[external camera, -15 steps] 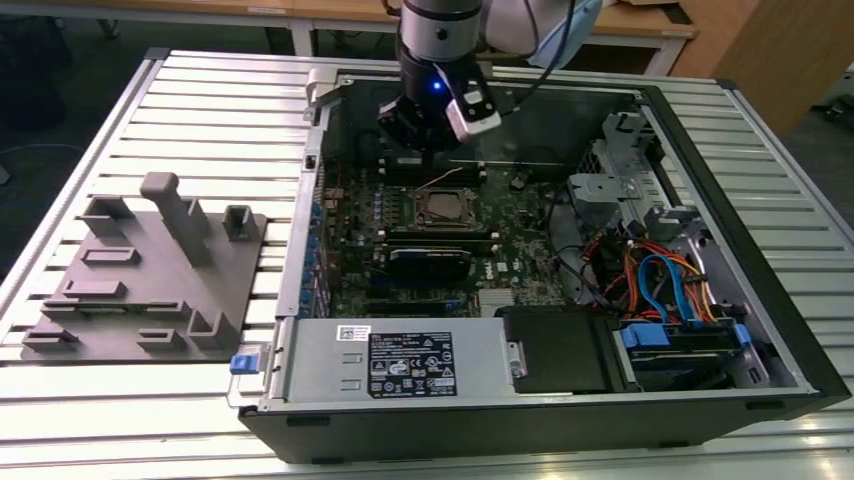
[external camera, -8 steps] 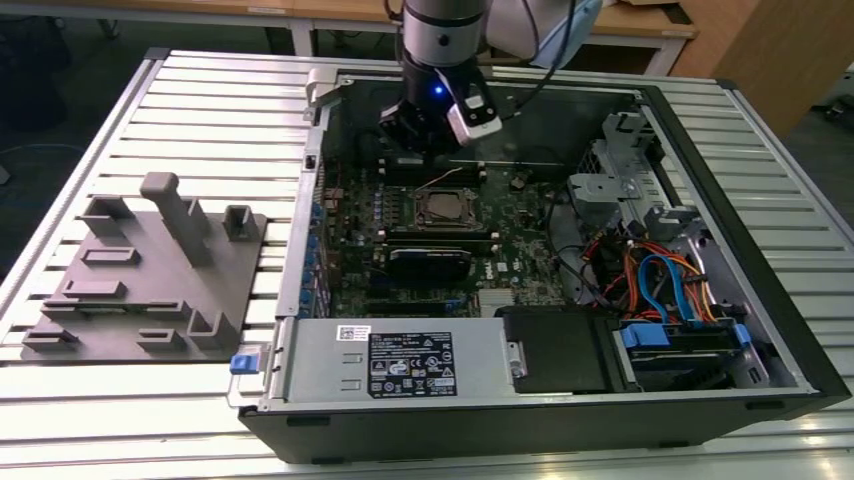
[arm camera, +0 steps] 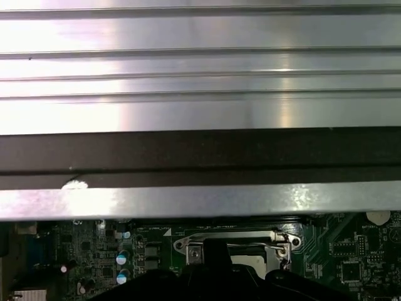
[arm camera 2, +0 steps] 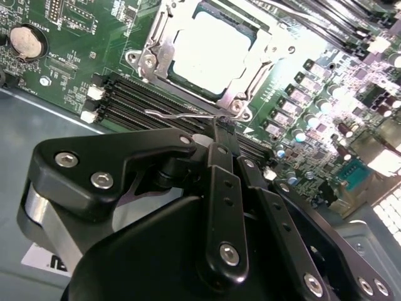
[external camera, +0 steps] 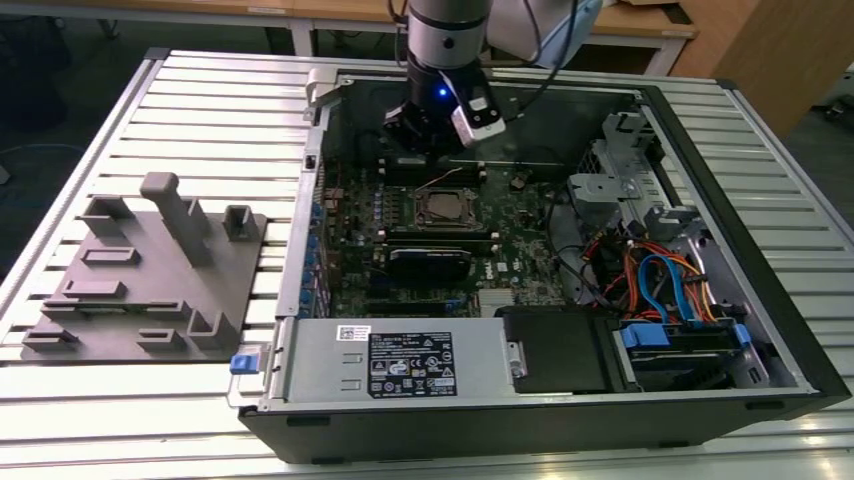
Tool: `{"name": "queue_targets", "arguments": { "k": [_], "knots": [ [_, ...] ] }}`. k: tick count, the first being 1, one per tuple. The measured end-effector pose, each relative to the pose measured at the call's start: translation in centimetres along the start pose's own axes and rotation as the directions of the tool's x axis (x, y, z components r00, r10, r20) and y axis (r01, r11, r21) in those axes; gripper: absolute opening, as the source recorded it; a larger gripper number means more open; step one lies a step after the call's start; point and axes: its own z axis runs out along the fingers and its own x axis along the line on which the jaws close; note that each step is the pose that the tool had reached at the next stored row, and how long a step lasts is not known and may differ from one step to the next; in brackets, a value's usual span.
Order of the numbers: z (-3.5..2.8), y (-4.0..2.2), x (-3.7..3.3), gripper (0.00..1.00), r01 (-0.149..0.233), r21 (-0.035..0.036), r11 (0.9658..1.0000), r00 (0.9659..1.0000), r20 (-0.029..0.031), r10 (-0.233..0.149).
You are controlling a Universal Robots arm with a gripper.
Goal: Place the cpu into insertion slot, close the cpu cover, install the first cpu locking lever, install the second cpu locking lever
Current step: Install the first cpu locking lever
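Your black gripper, fingers pinched narrow, sits at the thin silver wire lever beside the windowed silver cpu cover.

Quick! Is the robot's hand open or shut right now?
Hand: shut, tips at the end of the thin wire locking lever; whether it pinches it cannot be told.

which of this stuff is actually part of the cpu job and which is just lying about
Job in hand:
small square silver-grey cpu
thin silver metal cpu cover frame
thin wire locking lever
black pincer

Lying about:
grey plastic fixture block
blue cables
round silver coin battery
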Motion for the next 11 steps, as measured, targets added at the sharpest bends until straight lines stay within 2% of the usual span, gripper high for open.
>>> {"name": "queue_targets", "arguments": {
  "k": [11],
  "knots": [
    [0.42, 0.25, -0.51, 0.11, 0.0, -0.0001, 1.0, 1.0, -0.0005, 0.0]
  ]
}}
